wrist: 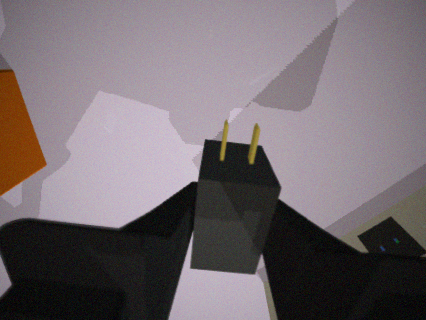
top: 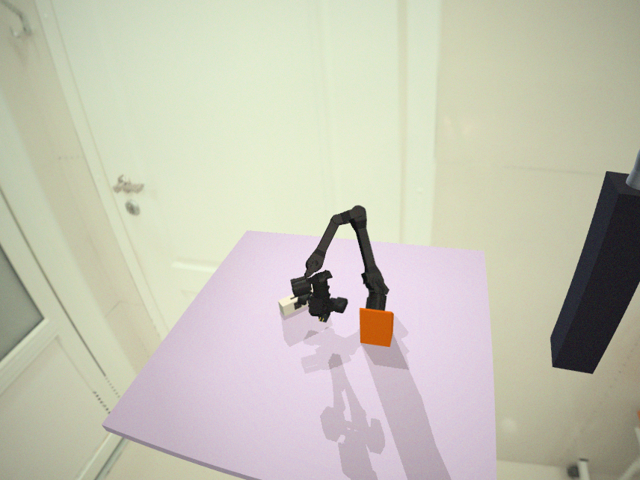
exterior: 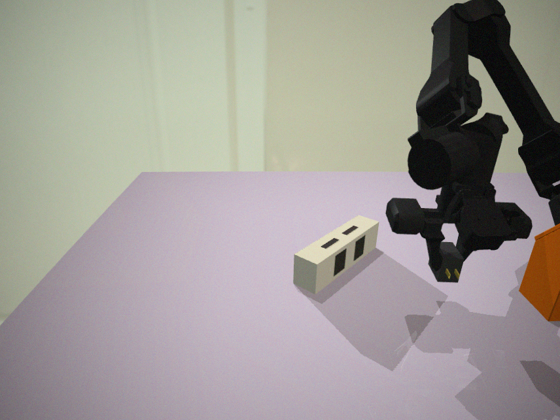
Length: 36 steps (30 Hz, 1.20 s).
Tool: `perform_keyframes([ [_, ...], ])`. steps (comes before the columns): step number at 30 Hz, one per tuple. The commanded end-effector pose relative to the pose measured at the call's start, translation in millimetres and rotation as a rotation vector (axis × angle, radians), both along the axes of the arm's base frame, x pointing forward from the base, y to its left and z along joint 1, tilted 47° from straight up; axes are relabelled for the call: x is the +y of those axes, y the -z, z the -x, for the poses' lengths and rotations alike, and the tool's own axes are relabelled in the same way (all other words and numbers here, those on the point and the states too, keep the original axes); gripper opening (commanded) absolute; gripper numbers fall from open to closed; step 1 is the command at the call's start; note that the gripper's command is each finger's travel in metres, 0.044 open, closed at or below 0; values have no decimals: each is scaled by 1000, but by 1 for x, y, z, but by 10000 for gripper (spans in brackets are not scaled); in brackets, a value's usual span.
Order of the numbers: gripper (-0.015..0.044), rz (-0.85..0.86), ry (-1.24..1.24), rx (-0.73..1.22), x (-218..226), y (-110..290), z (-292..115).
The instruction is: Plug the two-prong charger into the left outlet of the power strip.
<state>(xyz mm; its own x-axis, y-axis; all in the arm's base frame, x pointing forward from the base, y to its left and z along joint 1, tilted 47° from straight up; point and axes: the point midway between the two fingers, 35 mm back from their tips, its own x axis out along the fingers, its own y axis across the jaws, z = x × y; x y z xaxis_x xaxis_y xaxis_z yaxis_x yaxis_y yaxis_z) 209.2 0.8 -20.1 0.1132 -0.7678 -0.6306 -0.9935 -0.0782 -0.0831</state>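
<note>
To the left of the gripper (exterior: pixel 445 264) sits the power strip (exterior: pixel 337 258), a small cream box lying on the purple table (exterior: pixel 180 289). It has two dark slots on its top and two dark holes on the side facing me. It is near the gripper but not touching it, and its long shadow falls on the table toward the gripper.

The gripper hangs from the black arm (exterior: pixel 470 90) and points down at the table. Its two fingers are squeezed in tight, only partly apart, and they have hold of the charger (wrist: pixel 235 215). The charger is a little dark block. One finger presses on each of its sides. Two yellow prongs (wrist: pixel 239 142) stick out of its far end, side by side, away from the gripper's body. From the outside view the prongs (exterior: pixel 451 273) show as two small yellow marks at the bottom of the block, aimed roughly level and mostly toward me. The charger looks lifted a little off the table, well short of the power strip's holes.

To the right of the gripper stands an orange block (exterior: pixel 542 275), close by it. It is apart from the fingers.
</note>
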Motion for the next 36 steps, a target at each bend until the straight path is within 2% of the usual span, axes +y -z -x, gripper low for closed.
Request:
perform_keyframes([
  [1,0,-17,45,-49,1,0,-3],
  [36,0,-113,467,-507,-4,8,-23],
])
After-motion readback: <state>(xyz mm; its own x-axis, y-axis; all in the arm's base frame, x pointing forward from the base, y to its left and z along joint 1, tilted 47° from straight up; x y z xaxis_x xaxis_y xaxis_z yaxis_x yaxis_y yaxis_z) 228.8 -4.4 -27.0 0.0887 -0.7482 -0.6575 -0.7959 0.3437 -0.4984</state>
